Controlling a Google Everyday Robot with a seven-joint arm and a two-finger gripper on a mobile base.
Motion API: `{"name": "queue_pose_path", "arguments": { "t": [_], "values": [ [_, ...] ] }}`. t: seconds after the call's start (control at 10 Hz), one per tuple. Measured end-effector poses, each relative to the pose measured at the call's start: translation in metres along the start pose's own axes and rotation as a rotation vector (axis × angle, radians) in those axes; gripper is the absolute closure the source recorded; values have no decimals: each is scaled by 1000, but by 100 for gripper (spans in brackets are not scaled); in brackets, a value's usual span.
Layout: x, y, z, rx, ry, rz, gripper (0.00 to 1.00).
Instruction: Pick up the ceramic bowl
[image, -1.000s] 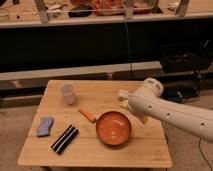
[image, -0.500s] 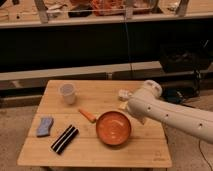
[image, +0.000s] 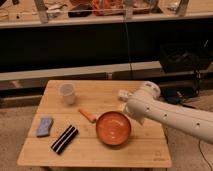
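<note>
The ceramic bowl (image: 113, 128) is a wide, shallow orange-red bowl sitting upright on the wooden table (image: 150, 150), right of centre and near the front. My white arm (image: 170, 114) reaches in from the right. Its rounded end is just above and right of the bowl's rim. My gripper (image: 129, 114) is at that end, by the bowl's right rim, and mostly hidden by the arm. The bowl rests on the table.
A translucent white cup (image: 67, 93) stands at the back left. A small orange piece (image: 87, 115) lies left of the bowl. A blue sponge (image: 44, 126) and a black striped bar (image: 64, 139) lie front left. A small pale object (image: 122, 94) sits behind the arm's end.
My arm has shifted slightly down and to the left, closer to the bowl's right rim. The bowl and the other objects have not moved.
</note>
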Motion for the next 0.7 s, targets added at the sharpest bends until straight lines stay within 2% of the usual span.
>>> {"name": "queue_pose_path", "arguments": {
  "t": [0.7],
  "values": [
    [-7,-7,16,13,-27,-121,20]
  ]
}}
